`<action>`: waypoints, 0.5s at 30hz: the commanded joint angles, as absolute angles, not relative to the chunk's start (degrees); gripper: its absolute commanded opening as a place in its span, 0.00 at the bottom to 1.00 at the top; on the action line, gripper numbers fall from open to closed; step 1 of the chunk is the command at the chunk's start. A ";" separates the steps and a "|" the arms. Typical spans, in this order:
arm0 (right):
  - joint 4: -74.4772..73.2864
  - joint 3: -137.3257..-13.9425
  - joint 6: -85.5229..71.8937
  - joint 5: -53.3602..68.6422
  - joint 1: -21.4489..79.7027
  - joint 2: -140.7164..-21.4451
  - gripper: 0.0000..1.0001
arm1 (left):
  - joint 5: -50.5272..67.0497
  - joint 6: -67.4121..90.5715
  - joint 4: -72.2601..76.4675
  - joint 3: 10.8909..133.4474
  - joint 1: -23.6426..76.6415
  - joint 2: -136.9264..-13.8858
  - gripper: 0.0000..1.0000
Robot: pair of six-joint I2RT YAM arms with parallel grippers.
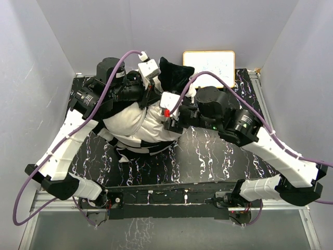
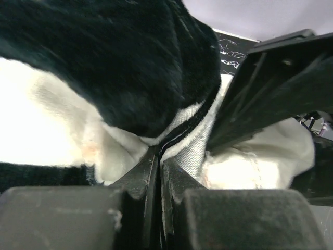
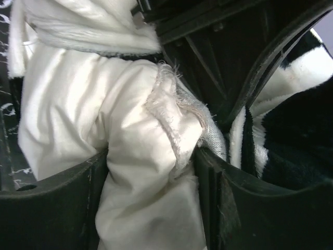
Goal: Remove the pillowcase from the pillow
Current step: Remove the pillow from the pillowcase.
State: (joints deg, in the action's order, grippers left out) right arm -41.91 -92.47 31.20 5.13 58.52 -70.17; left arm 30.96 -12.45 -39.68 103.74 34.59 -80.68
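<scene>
Pillow (image 1: 136,125) lies L of centre, pillowcase (image 1: 174,73) bunched at its far end. L gripper (image 2: 158,174) pinched shut on pillowcase hem; R gripper (image 3: 151,172) open around pillow, just beside. Pillowcase bulk lies beyond both.

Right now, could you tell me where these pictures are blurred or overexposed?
Left wrist: black plush of the pillowcase is blurred; the left edge is blown out white. Right wrist: the pillow is evenly lit, its frayed seam sharp. Top external: crisp, even light.
</scene>
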 commanded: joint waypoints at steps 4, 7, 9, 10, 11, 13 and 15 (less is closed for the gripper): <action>-40.22 -90.14 39.42 2.62 53.00 -71.03 0.73 | 31.50 -13.64 -57.86 100.95 33.54 -84.54 0.00; -37.75 -90.27 39.97 2.78 52.91 -70.97 0.77 | 32.31 -13.98 -58.67 100.76 33.50 -84.07 0.00; -37.39 -91.05 40.03 2.86 52.90 -71.66 0.78 | 32.63 -14.49 -58.86 101.17 33.49 -83.92 0.00; -37.36 -91.27 40.18 3.02 52.87 -72.20 0.79 | 32.95 -14.59 -59.06 101.48 33.49 -83.98 0.00; -37.31 -91.25 40.46 3.10 52.90 -72.79 0.79 | 33.34 -14.63 -59.36 101.99 33.53 -84.14 0.00; -36.68 -90.36 41.04 4.09 52.93 -73.81 0.78 | 34.71 -14.87 -60.52 103.05 33.52 -84.61 0.00; -34.18 -88.04 40.88 5.64 52.92 -74.24 0.79 | 35.80 -15.06 -61.26 103.44 33.51 -84.69 0.00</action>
